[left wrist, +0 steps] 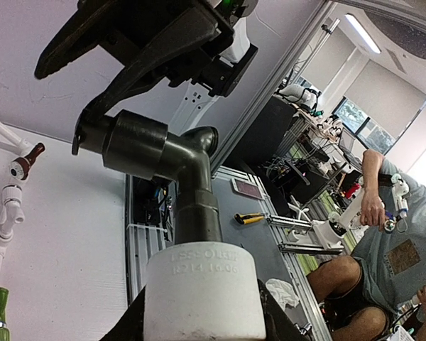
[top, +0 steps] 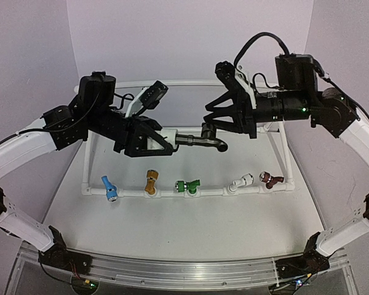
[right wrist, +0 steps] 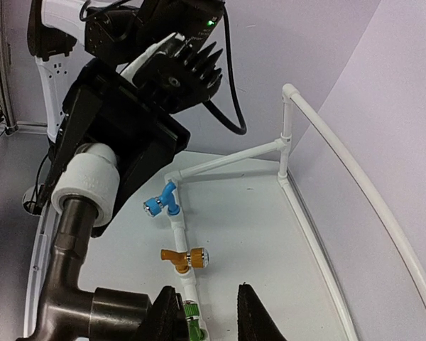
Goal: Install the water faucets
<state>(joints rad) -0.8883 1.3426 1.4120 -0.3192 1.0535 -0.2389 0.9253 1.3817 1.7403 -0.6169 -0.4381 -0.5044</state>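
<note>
Currently the L gripper is clamped on the white fitting of the dark grey faucet, which hangs in the air above the tabletop. In the top view the faucet's long axis runs 9-to-3 o'clock, w/ the fitting end at 9 and the bent head at 3. The R gripper sits at that 3 o'clock end w/ jaws parted. One finger looks to touch the head, and the R wrist view shows nothing btwn the jaws. So the L arm carries the part and the R arm is nearest its head. The pipe rail lies at 6 o'clock from the held faucet.

Count: 1 faucet in the air and 5 on the rail, 6 total. On the rail are the blue tap, gold tap, green tap, white tap and maroon tap. Free socket: can't tell.
</note>
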